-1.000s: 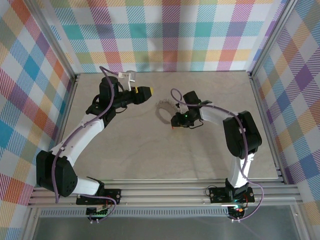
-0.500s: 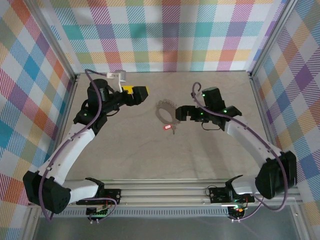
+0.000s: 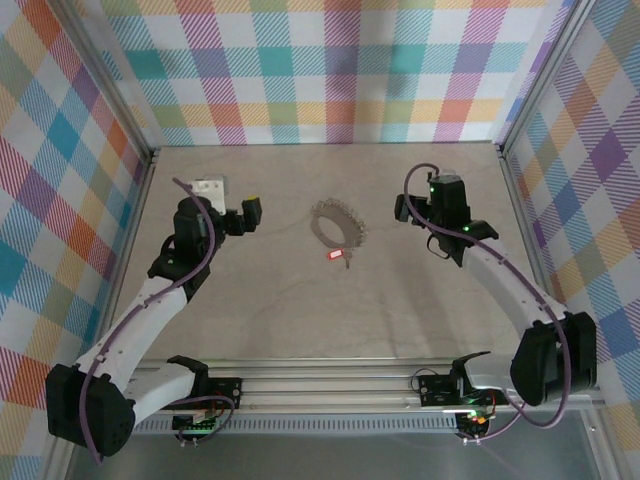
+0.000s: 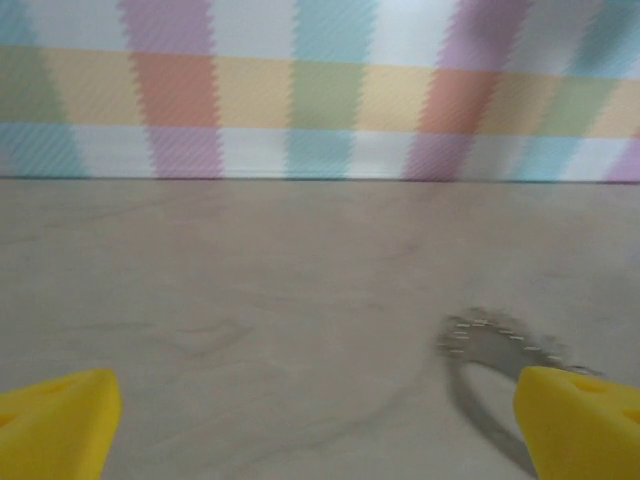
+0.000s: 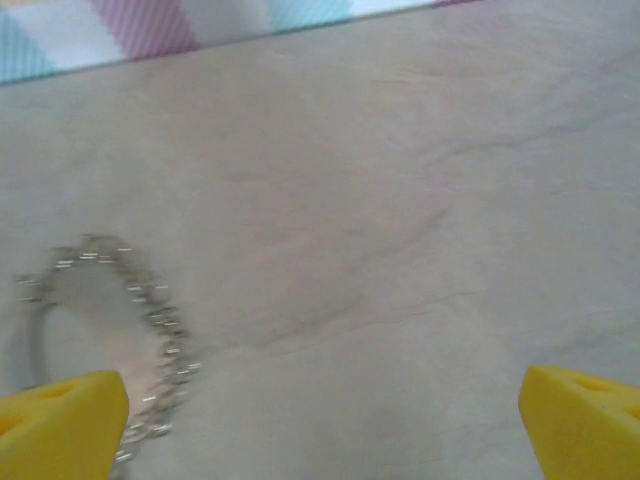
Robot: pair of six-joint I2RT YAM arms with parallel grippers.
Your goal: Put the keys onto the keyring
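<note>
Red key (image 3: 335, 255): the top view is giving it to you, lying flat on the table (image 3: 280, 320) just beside the near edge of the keyring (image 3: 350, 218). I cannot tell if the two are touching.
Grey keyring: it is lying flat near the middle of the table, between the two arms.
Left gripper (image 3: 252, 212): it is pointing toward the ring from the left, its jaws are standing wide apart and it is carrying nothing.
Right gripper (image 3: 402, 208): it is pointing toward the ring from the right, also spread wide and carrying nothing.
Left wrist view: you are seeing two yellow fingertips (image 4: 55, 420) at the bottom corners. Part of the ring's wiry fringe is peeking out just behind the right-hand one.
Right wrist view: the ring is lying blurred beside the left-hand fingertip (image 5: 60, 420), which is covering its lower part.
Key and jaws: the key is resting apart from both grippers, roughly between them.
</note>
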